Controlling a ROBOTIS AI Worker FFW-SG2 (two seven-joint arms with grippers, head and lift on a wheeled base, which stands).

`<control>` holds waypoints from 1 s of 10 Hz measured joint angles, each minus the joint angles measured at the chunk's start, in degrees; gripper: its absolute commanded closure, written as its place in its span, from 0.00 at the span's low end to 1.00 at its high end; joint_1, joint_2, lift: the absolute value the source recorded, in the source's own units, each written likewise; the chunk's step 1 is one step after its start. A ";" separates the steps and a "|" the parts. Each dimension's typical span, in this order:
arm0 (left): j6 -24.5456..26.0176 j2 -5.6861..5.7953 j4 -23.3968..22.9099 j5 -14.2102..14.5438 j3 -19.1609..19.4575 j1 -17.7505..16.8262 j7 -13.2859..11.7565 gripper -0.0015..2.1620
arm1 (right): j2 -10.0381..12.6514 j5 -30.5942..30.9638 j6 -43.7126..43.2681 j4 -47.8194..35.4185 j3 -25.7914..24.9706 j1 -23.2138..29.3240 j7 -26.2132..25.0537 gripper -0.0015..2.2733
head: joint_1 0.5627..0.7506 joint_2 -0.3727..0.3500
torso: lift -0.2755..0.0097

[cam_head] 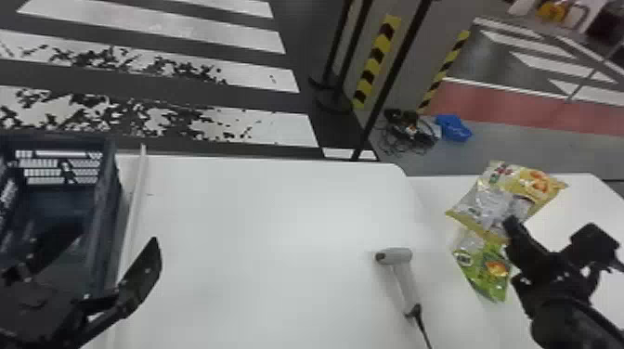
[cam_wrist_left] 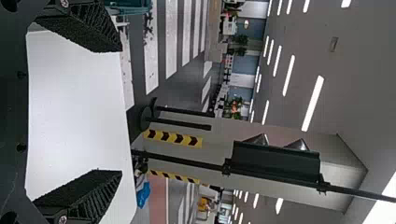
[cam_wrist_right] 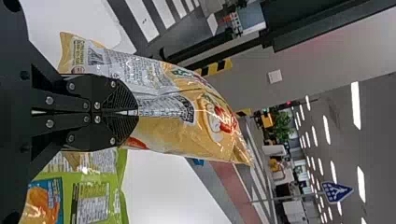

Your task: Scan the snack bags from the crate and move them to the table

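My left gripper (cam_head: 100, 261) stands open at the lower left, over the right part of the dark blue crate (cam_head: 106, 204). In the left wrist view the same gripper (cam_wrist_left: 119, 111) has its fingers wide apart with nothing between them. At the right, my right gripper (cam_head: 510, 223) is shut on a yellow and silver snack bag (cam_head: 490, 202). The right wrist view shows the gripper (cam_wrist_right: 136, 112) pinching this bag (cam_wrist_right: 187, 116) near one edge of its printed back. A green snack bag (cam_head: 492, 271) lies on the table (cam_head: 278, 222), partly below the yellow one. The grey scanner (cam_head: 406, 283) rests left of it.
A cable (cam_head: 423, 330) runs from the scanner to the front edge. A thin white rail (cam_head: 135, 199) runs beside the crate's right side. Behind the table, black poles (cam_head: 394, 79) stand on the floor near a blue item (cam_head: 454, 128) and a heap of cables (cam_head: 408, 132).
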 measured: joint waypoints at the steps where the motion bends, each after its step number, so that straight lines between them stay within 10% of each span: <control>1: 0.00 0.09 0.00 0.25 0.00 -0.12 -0.10 0.03 | -1.96 1.70 -3.56 6.19 1.15 -2.12 -0.13 0.99 | 0.70 0.03 | 0.63; 2: 0.00 0.16 -0.05 0.34 0.00 -0.12 -0.20 0.03 | -3.74 2.96 -7.60 11.87 2.53 -4.00 -0.10 0.93 | 0.70 0.03 | 0.63; 3: 0.00 0.28 -0.07 0.39 0.00 -0.09 -0.27 0.03 | -5.39 4.24 -12.49 17.70 3.97 -5.94 0.23 0.61 | 0.70 0.03 | 0.63; 4: -0.01 0.46 -0.08 0.44 0.00 -0.03 -0.26 0.03 | -6.37 5.12 -15.96 21.25 5.30 -7.02 0.76 0.02 | 0.70 0.03 | 0.63; 7: -0.17 0.03 0.00 0.31 -0.27 0.00 -0.27 0.03 | -6.47 4.49 -17.19 19.95 7.66 -4.40 3.42 0.01 | 0.70 0.03 | 0.63; 10: -0.23 -0.15 -0.06 0.13 -0.44 0.15 -0.21 0.03 | -1.00 -0.56 -16.70 2.08 7.45 8.12 3.35 0.01 | 0.70 0.03 | 0.63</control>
